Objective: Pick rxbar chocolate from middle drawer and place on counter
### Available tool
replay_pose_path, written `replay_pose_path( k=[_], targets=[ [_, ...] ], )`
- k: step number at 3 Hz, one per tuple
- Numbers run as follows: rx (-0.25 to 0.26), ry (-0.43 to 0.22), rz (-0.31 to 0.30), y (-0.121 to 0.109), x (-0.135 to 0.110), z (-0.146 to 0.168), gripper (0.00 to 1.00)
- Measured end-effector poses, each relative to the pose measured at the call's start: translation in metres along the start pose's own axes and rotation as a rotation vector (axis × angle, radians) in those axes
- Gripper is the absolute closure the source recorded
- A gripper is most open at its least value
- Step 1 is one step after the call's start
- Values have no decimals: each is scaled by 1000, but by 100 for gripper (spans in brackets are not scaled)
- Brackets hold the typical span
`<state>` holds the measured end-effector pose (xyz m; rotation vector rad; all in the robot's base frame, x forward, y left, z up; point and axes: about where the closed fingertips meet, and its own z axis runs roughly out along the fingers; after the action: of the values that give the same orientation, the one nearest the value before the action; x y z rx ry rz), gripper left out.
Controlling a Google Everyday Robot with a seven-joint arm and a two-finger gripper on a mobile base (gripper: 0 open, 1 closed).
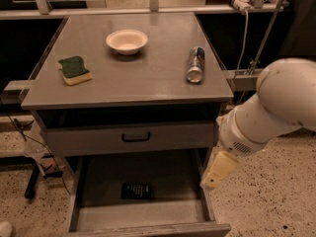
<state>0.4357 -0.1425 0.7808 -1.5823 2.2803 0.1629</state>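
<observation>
The rxbar chocolate (136, 190), a small flat black bar, lies on the floor of the pulled-out middle drawer (173, 179), a little left of its centre. My gripper (218, 171), cream-coloured on the end of a white arm, hangs over the drawer's right wall, to the right of the bar and above it, apart from it. It holds nothing that I can see. The grey counter (148, 78) is the cabinet's top, above the drawer.
On the counter are a green-and-yellow sponge (74, 69) at the left, a white bowl (127, 41) at the back and a can (195, 64) lying at the right. A shut drawer front with a black handle (135, 137) sits above the open drawer. Speckled floor lies around the cabinet.
</observation>
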Motion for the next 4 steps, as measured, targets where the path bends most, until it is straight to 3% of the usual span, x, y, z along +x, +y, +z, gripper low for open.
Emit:
replay_pose_path(
  k=[1, 2, 3, 4],
  targets=[
    [-37, -67, -15, 14, -16, 53, 0],
    [-124, -90, -32, 29, -34, 92, 0],
    [-131, -96, -27, 32, -35, 98, 0],
    [-166, -128, 9, 51, -41, 139, 0]
  ],
)
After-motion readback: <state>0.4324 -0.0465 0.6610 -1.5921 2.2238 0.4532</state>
